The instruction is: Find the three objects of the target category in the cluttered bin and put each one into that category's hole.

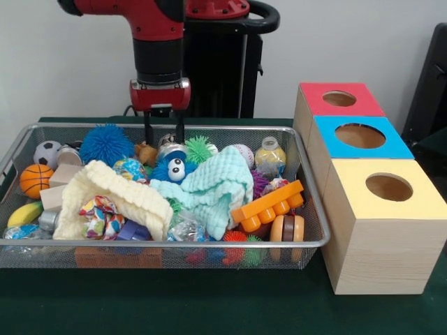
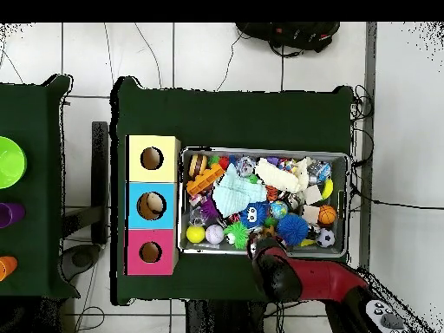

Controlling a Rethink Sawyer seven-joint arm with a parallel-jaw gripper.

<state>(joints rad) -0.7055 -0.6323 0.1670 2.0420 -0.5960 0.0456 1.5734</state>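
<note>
The wire mesh bin [image 1: 14,157] is full of toys and also shows in the overhead view [image 2: 347,204]. A small tan-brown plush animal [image 1: 145,153] lies near the bin's far side, between a blue spiky ball and a blue googly-eyed toy. My gripper [image 1: 164,138] hangs just above the bin's far rim, a little right of and above the plush, with its fingers [image 1: 149,130] apart and nothing between them. In the overhead view the arm [image 2: 276,269] covers it. The red-topped box with its round hole [image 1: 339,98] stands farthest back at the right, and its hole shows from overhead [image 2: 150,252].
Blue-topped [image 1: 360,135] and yellow-topped [image 1: 389,187] boxes stand in front of the red one. In the bin lie a blue spiky ball [image 1: 106,144], cream [image 1: 115,190] and mint [image 1: 213,188] knitted cloths, an orange brick [image 1: 269,204], a basketball [image 1: 35,180] and a soccer ball [image 1: 47,153].
</note>
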